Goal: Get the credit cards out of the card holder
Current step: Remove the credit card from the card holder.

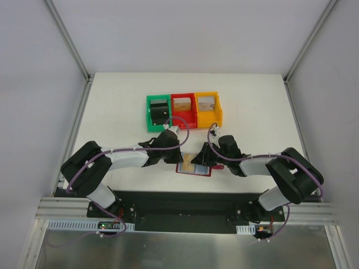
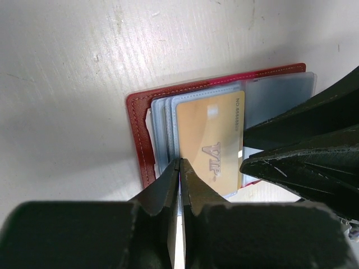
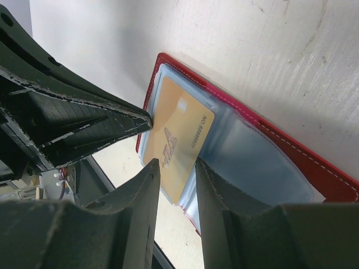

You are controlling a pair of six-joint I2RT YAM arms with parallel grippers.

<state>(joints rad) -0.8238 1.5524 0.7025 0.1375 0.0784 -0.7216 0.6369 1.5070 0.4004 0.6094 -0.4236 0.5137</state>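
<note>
looking at the left gripper (image 2: 179,165) first: its two fingers are pressed together with barely a sliver between them. the tips sit partway along the left long edge of the gold vip card (image 2: 210,140), where it meets the sleeve edge. can't tell from the wrist view whether any card or plastic is actually pinched in there.

the right gripper (image 3: 176,164) is partly open, fingers clearly apart. the card's near edge plus a bit of sleeve show in the gap, so it's straddling the card rather than clamping it. from the left wrist camera you see those two black fingers coming in from the right, one above the other at the card's long edge.

the card lies face up, print showing, among the clear blue-grey plastic sleeves (image 2: 280,92) of the card holder (image 2: 137,134). can't say whether it's fully in its sleeve or partly slid out. the holder is opened flat, dark red with light stitching round the border, and more sleeves are stacked under the card.

it sits on the white table (image 1: 112,112) toward the near edge, between the two gripper heads. well behind it are three bins side by side: a green bin (image 1: 149,112) with a black block (image 1: 160,114) inside, a red bin (image 1: 184,121) and a yellow bin (image 1: 208,119).
</note>
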